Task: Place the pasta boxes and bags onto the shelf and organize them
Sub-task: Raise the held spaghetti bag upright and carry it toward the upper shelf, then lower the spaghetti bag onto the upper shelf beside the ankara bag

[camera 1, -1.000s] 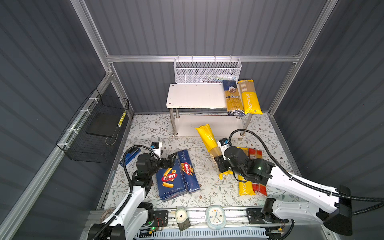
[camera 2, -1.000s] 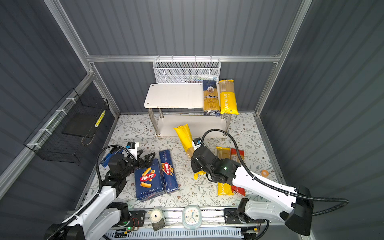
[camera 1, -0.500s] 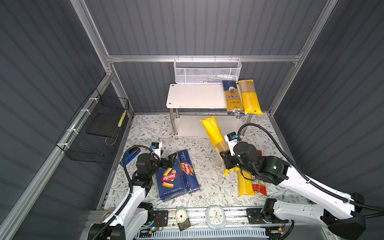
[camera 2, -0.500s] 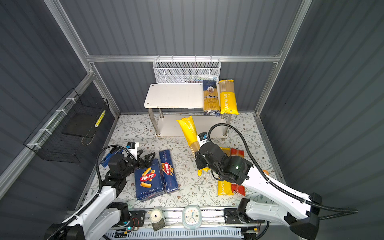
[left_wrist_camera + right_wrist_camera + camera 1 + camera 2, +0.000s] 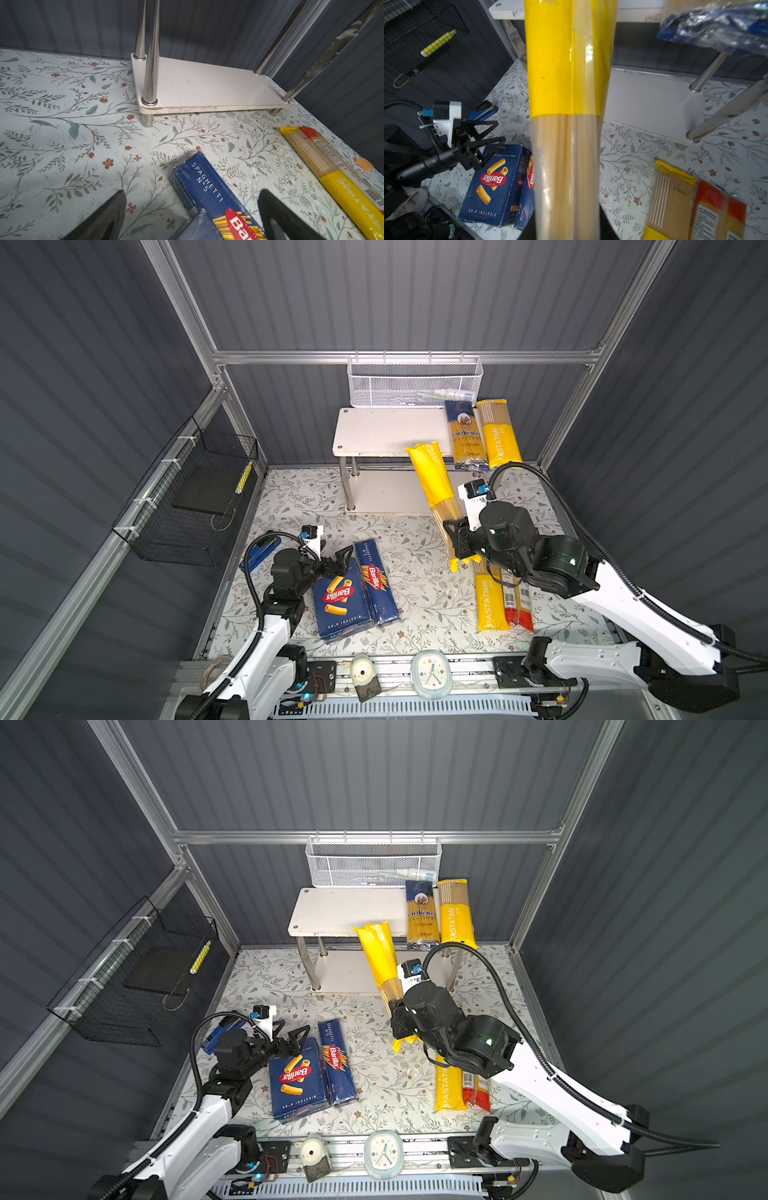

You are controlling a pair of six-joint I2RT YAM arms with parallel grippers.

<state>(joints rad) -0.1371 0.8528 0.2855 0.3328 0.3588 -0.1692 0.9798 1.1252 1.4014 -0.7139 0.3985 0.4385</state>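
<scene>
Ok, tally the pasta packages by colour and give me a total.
Dark blue: 3, rigatoni box, spaghetti box, ankara bag.
Yellow: 3, plain yellow bag, shelf PASTATIME bag, table PASTATIME bag.
Red: 1, red bag.
Total: 7.

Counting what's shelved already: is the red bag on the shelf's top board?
No, the red bag lies on the table beside a yellow PASTATIME bag.

A yellow spaghetti bag (image 5: 566,104) fills the middle, with the rigatoni box (image 5: 492,185) and white shelf (image 5: 650,99) behind it.
</scene>
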